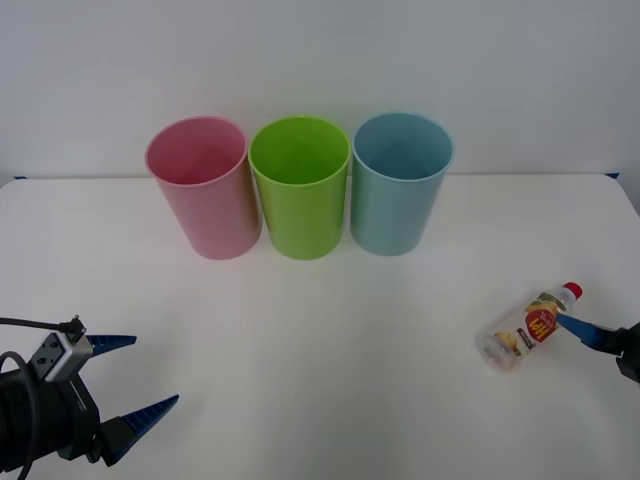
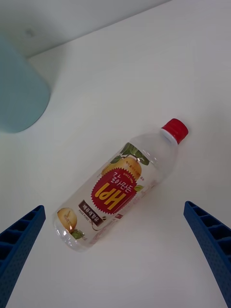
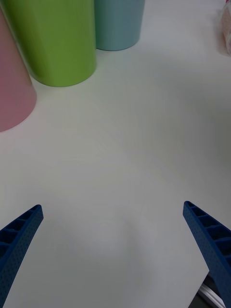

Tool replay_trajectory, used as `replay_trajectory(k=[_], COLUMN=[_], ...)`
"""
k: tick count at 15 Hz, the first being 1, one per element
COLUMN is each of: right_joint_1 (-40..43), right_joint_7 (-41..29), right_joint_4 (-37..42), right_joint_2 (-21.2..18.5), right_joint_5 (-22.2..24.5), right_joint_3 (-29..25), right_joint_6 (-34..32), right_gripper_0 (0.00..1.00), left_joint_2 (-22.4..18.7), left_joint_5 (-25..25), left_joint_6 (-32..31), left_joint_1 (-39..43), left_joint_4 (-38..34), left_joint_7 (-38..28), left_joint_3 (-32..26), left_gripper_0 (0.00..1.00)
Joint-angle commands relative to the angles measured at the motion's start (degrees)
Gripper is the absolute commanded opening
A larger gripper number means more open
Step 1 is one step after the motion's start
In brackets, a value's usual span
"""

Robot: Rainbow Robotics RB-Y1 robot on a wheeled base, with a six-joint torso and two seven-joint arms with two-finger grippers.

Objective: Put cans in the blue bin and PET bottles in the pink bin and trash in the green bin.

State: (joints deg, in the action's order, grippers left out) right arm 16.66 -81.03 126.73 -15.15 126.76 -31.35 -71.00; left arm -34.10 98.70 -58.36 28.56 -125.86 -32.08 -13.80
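Right wrist view has the right gripper [image 2: 115, 250] spread wide and empty, with the PET bottle [image 2: 120, 185] lying on its side on the table [image 1: 320, 340] just ahead of the fingers, long axis slanted across the gap, red cap away. The right arm is far nearer; the left gripper [image 1: 125, 380], also spread and empty, waits well apart. Beyond stand the blue bin [image 1: 400, 185], green bin [image 1: 300, 190] and, farthest from the bottle, the pink bin [image 1: 200, 190].

PET bottle [image 2: 122, 185] label | Korean print, upside down | brand 갈아만든 배
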Motion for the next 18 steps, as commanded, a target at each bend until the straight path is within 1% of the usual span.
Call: replay_trajectory(k=[1, 3, 9, 13, 18], right_joint_1=[-2.42, -4.09, -8.40, -8.58, -9.72], right_joint_7=[0.00, -0.09, -0.09, -0.09, -0.09], right_joint_4=[-2.10, -3.94, -8.25, -9.92, -13.87], right_joint_2=[1.53, 2.05, 6.10, 6.62, 6.62], right_joint_5=[3.93, 5.78, 12.28, 12.99, 12.90], right_joint_3=[0.59, 0.76, 1.20, 2.96, 4.98], right_joint_6=[0.07, 0.07, -0.01, 0.69, 3.68], right_gripper_0=[1.00, 1.00, 1.00, 1.00, 1.00], left_joint_2=[0.00, 0.00, 0.00, 0.00, 0.00], left_joint_5=[0.00, 0.00, 0.00, 0.00, 0.00], left_joint_6=[0.00, 0.00, 0.00, 0.00, 0.00], left_joint_1=[0.00, 0.00, 0.00, 0.00, 0.00], left_joint_4=[0.00, 0.00, 0.00, 0.00, 0.00], left_joint_7=[0.00, 0.00, 0.00, 0.00, 0.00], left_joint_3=[0.00, 0.00, 0.00, 0.00, 0.00], left_gripper_0=[1.00, 1.00, 1.00, 1.00, 1.00])
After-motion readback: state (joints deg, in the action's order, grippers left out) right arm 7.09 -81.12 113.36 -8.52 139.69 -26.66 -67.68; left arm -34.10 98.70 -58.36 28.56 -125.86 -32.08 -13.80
